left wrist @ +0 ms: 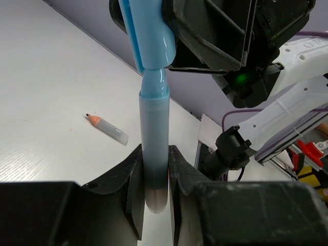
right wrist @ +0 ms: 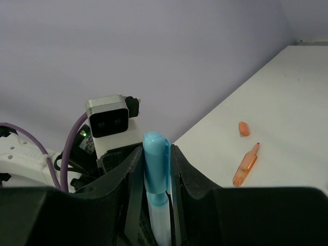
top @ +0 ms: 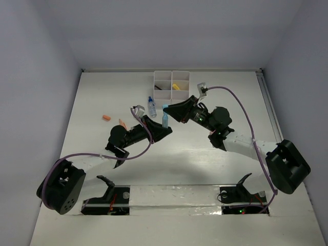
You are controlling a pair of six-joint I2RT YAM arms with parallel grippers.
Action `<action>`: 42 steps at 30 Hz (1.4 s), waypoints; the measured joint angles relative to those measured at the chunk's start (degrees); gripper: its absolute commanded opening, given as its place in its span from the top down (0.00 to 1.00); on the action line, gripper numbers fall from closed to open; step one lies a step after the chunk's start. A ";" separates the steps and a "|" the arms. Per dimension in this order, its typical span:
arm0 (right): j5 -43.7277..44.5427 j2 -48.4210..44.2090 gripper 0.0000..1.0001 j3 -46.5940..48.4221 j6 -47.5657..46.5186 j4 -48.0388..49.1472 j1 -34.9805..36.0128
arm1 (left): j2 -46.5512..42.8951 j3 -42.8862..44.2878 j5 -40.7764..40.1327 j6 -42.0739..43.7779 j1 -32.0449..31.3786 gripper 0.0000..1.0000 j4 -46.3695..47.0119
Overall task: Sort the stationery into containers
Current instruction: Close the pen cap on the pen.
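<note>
Centrally, left gripper (left wrist: 154, 171) clamps pen (left wrist: 154, 123).

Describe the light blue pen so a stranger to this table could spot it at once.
Find the white organizer at the table's far middle. Just in front of it is the pen, cap in the right fingers, barrel in the left fingers. Unlike the loose bottle and orange pen nearby, it is pale blue and gripped at both ends.

Three pens (top: 165, 119) (top: 151, 106) (top: 122, 123), one loose pen cap, one organiser (top: 155, 84)
</note>
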 measured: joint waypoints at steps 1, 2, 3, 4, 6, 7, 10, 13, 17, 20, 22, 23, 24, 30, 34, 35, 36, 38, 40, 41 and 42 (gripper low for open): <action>-0.22 0.02 1.00 0.00 0.09 0.15 0.00 | 0.00 0.00 0.00 0.00 0.11 1.00 -0.02; -0.42 0.02 1.00 0.00 0.24 0.31 0.00 | 0.00 0.00 0.00 0.00 0.15 1.00 0.00; -0.61 0.04 1.00 -0.07 0.39 0.63 0.00 | 0.00 0.00 0.02 0.00 0.15 1.00 0.11; -0.83 0.11 1.00 -0.20 0.59 1.03 0.00 | -0.02 0.00 0.02 0.00 0.15 1.00 0.20; -1.51 0.68 1.00 -0.66 1.33 2.80 0.00 | -0.15 0.00 0.02 -0.11 0.17 1.00 0.31; -1.92 1.14 1.00 -0.92 1.81 3.72 0.00 | -0.28 0.00 0.04 -0.31 0.15 1.00 0.28; -2.91 2.75 1.00 -2.03 3.45 7.41 0.00 | -0.42 0.00 0.15 -0.94 0.17 1.00 0.09; -3.08 3.54 1.00 -2.95 4.61 10.40 0.00 | -0.66 0.00 0.22 -1.68 0.15 1.00 -0.17; -3.21 3.50 1.00 -3.82 5.31 13.22 0.28 | -1.86 0.00 0.24 -3.02 0.07 1.00 -0.13; -2.62 3.41 1.00 -4.00 5.31 14.40 0.87 | -2.29 0.04 0.26 -3.52 -0.11 1.00 0.09; -2.38 3.41 1.00 -4.22 5.33 14.82 1.31 | -2.27 0.42 0.09 -3.91 -0.46 1.00 0.22; -1.99 3.41 1.00 -4.26 5.31 15.19 1.64 | -2.27 0.70 0.09 -4.09 -0.66 1.00 0.11; -1.79 3.37 1.00 -4.28 5.29 15.63 1.73 | -2.25 1.01 0.11 -4.20 -0.76 1.00 0.09; 1.20 2.64 1.00 -5.86 5.33 18.67 1.92 | -2.16 4.13 1.11 -4.24 -1.16 1.00 -2.95; 2.73 0.79 1.00 -8.26 5.09 18.75 1.95 | -2.14 5.20 2.19 -4.20 -1.62 1.00 -5.40; 2.95 0.15 1.00 -8.66 4.83 18.08 1.92 | -2.12 5.42 2.47 -4.13 -1.70 1.00 -6.10; 3.10 -0.39 1.00 -8.92 4.57 17.25 1.95 | -2.12 5.77 2.80 -4.09 -1.79 1.00 -6.84; 3.58 -2.14 1.00 -9.22 3.69 14.43 1.92 | -2.08 6.67 3.56 -4.02 -1.81 1.00 -8.74; 4.02 -3.96 1.00 -9.31 2.80 11.13 1.92 | -2.10 7.76 4.39 -3.91 -1.84 1.00 -10.86; 4.33 -4.87 1.00 -9.31 2.25 9.33 1.92 | -2.08 8.39 4.79 -3.85 -1.86 1.00 -12.13; 4.57 -5.95 1.00 -9.31 1.49 7.45 1.92 | -2.10 8.90 5.03 -3.78 -1.88 1.00 -13.16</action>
